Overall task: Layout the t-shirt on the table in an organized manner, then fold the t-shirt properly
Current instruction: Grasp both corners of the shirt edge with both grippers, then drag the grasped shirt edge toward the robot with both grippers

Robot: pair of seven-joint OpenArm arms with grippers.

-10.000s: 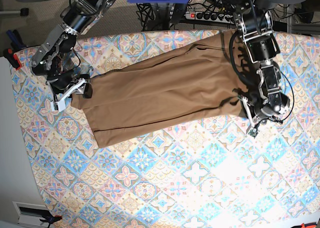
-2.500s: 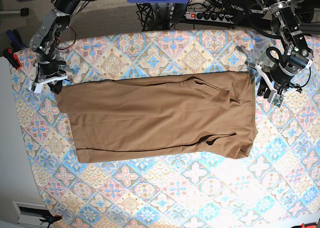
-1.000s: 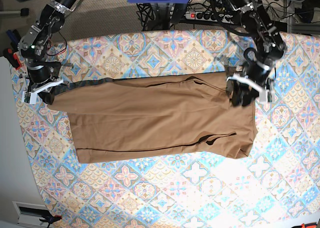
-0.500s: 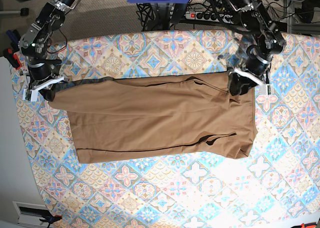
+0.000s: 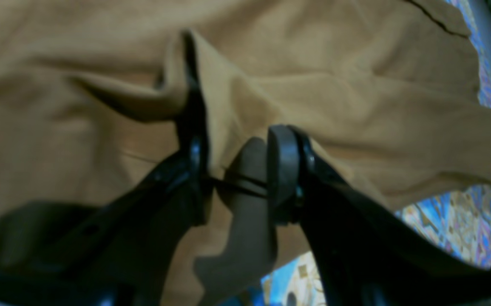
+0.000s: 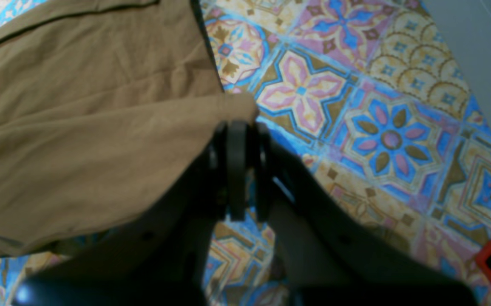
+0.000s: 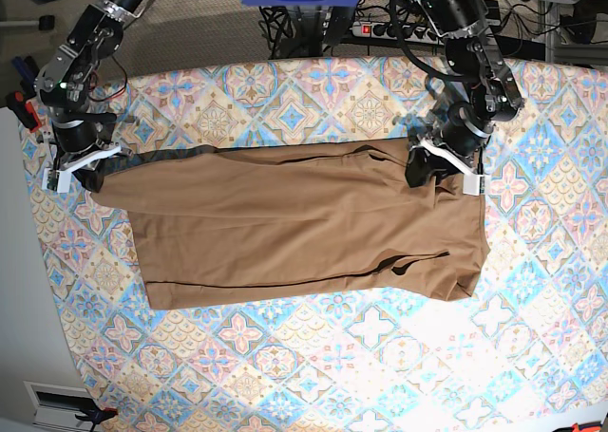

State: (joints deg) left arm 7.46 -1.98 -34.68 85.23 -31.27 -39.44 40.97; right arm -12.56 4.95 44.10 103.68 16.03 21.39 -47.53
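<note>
- The left gripper (image 7: 442,166) has moved in from the right edge of the table (image 7: 313,375) and now hovers over the t-shirt (image 7: 304,228), over its upper right part near the collar end.
- In the left wrist view, the left gripper (image 5: 236,170) has its jaws partly spread with a raised ridge of tan fabric showing between them; the cloth is still below the jaws and is not pinched yet.
- The right gripper (image 7: 78,171) has stayed almost where it was over the last second, at the shirt's far left corner near the left edge of the table.
- In the right wrist view, the right gripper (image 6: 236,170) has its jaws pressed together on the tip of that corner, which is lifted well off the patterned cloth.
- The t-shirt lies lengthwise across the middle of the table, mostly flat, with its long sides already folded in and some loose bunching at the right end.
- My reading: with 1 end pinned and the other arm arriving at the opposite end, the next step is likely to grip there and either tension the shirt or begin a crosswise fold.
- The risk is catching only the top layer at the right end.
</note>
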